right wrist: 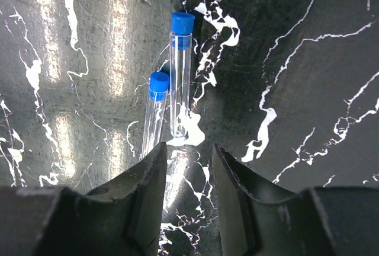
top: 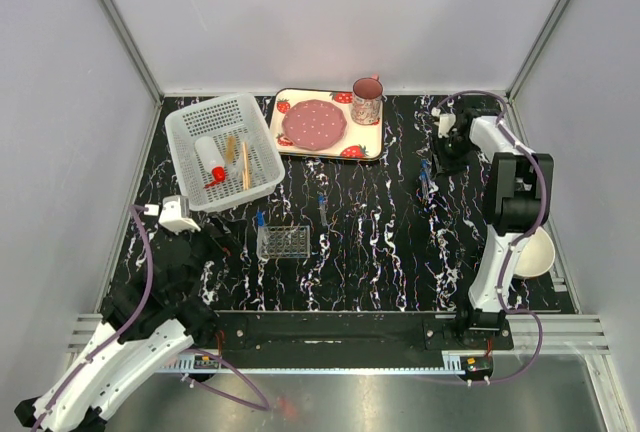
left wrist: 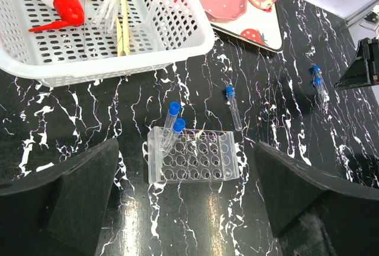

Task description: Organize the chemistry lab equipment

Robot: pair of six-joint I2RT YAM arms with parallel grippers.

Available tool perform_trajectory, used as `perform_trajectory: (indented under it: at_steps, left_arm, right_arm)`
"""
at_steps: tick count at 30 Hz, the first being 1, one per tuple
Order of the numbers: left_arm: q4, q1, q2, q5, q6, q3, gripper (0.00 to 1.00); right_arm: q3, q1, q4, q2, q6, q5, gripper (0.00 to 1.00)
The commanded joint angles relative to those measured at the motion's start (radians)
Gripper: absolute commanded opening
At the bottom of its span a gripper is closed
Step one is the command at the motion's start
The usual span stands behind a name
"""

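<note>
Plainly, the right gripper [right wrist: 188, 149] is at the two blue-capped tubes [right wrist: 172, 84], which lie side by side well to the right of the clear grid tube rack [top: 283, 242] and a little behind it. Its jaws stand part-way apart with bare table showing between them and nothing pinched. One tube's rounded end sits just ahead of the gap. The other's end slips out of sight behind a finger.

The left gripper [left wrist: 186, 149] hangs to the left of the rack, spread wide and holding nothing. Two capped tubes stand in the rack's left end, and a loose tube [left wrist: 234, 108] lies just behind it to the right. Behind and left of the rack, a white perforated basket [top: 262, 112] holds the red-capped bottle [top: 212, 162] and the wooden sticks [top: 245, 164].

The likely trouble is the pair's closeness. Closing here could catch both tubes, or clip one and send its neighbour rolling. A pinch right at the rounded end would probably let the capped end droop or slip free.

The tabletop [top: 380, 252] is glossy black with white marble veining and throws back bright glare, so round tubes should roll on it easily. Pale grey walls [top: 340, 12] framed by aluminium struts [top: 120, 22] close in the cell.
</note>
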Motion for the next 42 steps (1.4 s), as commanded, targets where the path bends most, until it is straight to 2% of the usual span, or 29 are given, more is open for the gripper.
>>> perform_trajectory:
  at_steps: [1, 13, 24, 32, 42]
  left_arm:
    - [0.040, 0.004, 0.017, 0.017, 0.020, -0.001, 0.99]
    - [0.042, 0.004, 0.026, 0.019, 0.023, -0.003, 0.99]
    - [0.042, 0.004, 0.025, 0.023, 0.023, -0.001, 0.99]
    - [0.048, 0.004, 0.023, 0.043, 0.026, 0.001, 0.99]
    - [0.120, 0.006, 0.035, 0.196, -0.015, 0.005, 0.99]
  right_arm:
    - [0.067, 0.005, -0.040, 0.030, -0.013, -0.045, 0.42]
    - [0.130, 0.005, -0.069, 0.107, -0.005, -0.062, 0.43]
    - [0.136, 0.005, -0.068, 0.137, -0.004, 0.000, 0.40]
    - [0.130, 0.005, -0.051, 0.151, -0.001, 0.056, 0.30]
    - [0.072, 0.005, 0.000, 0.134, -0.009, 0.053, 0.15]
